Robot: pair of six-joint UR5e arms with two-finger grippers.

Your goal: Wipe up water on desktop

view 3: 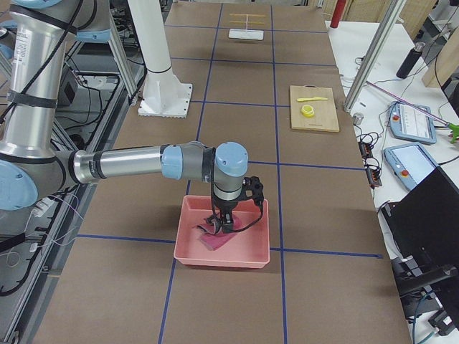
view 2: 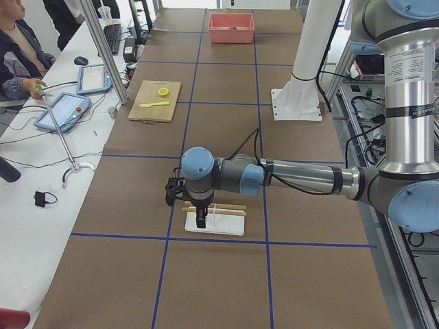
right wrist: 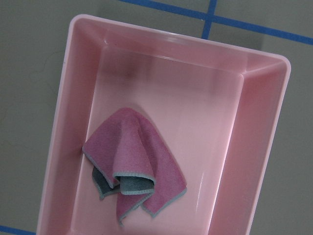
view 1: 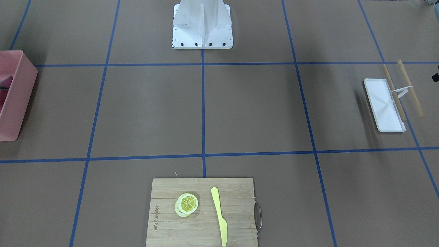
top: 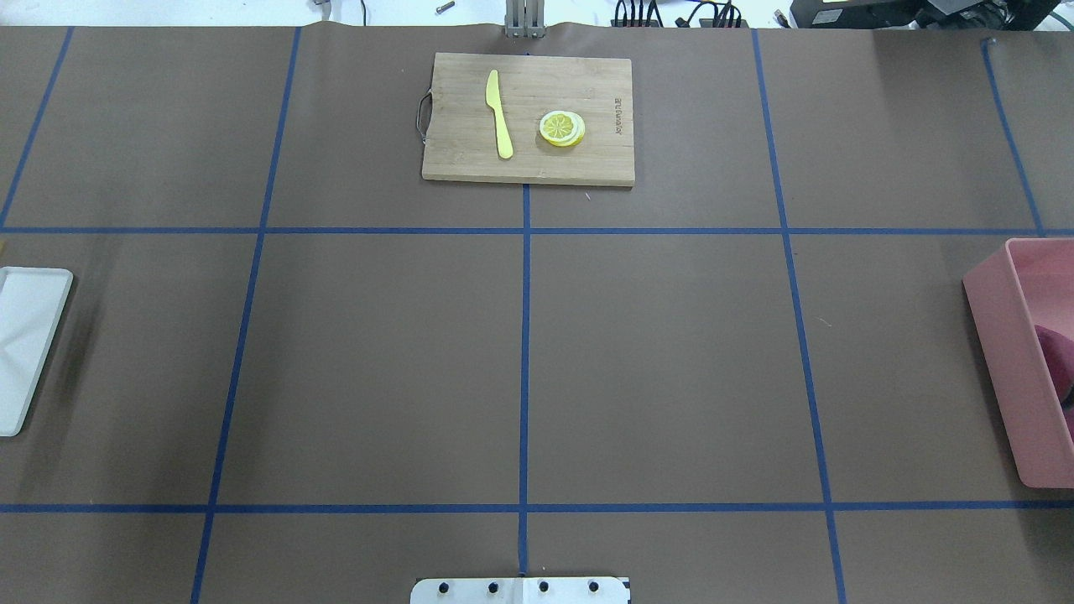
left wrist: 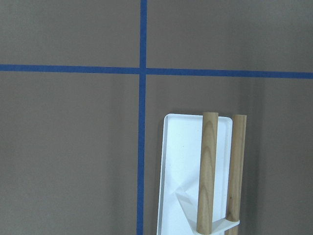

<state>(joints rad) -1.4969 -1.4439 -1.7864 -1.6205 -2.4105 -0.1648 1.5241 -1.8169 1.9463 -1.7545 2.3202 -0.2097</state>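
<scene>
Where thin blue tape lines [top: 525, 335] divide it into large rectangles, the matte brown desktop [top: 654, 352] spreads flat across the whole scene, running from one end of the table to the other in front of the robot's white base mount [view 1: 202, 31]. At the desktop's end on the robot's right sits a pink plastic bin [right wrist: 264, 147], and a pink cloth with grey-blue edging [right wrist: 134, 156] lies bunched on its floor. The right gripper [view 3: 227, 218] hangs pointing down over this bin, well above the cloth; whether its fingers are spread or closed cannot be told, but they do not touch the cloth. At the opposite end, on the robot's left, a shallow white rectangular tray [left wrist: 181, 161] lies on the desktop with two wooden rods [left wrist: 207, 171] raised over it lengthwise. The left gripper [view 2: 199, 216] hangs pointing down well above that tray, and its finger spacing cannot be told either. Along the far edge from the robot, near the middle, a bamboo cutting board [top: 470, 159] carries a yellow plastic knife [top: 498, 113] beside a small stack of lemon slices [top: 562, 128].
</scene>
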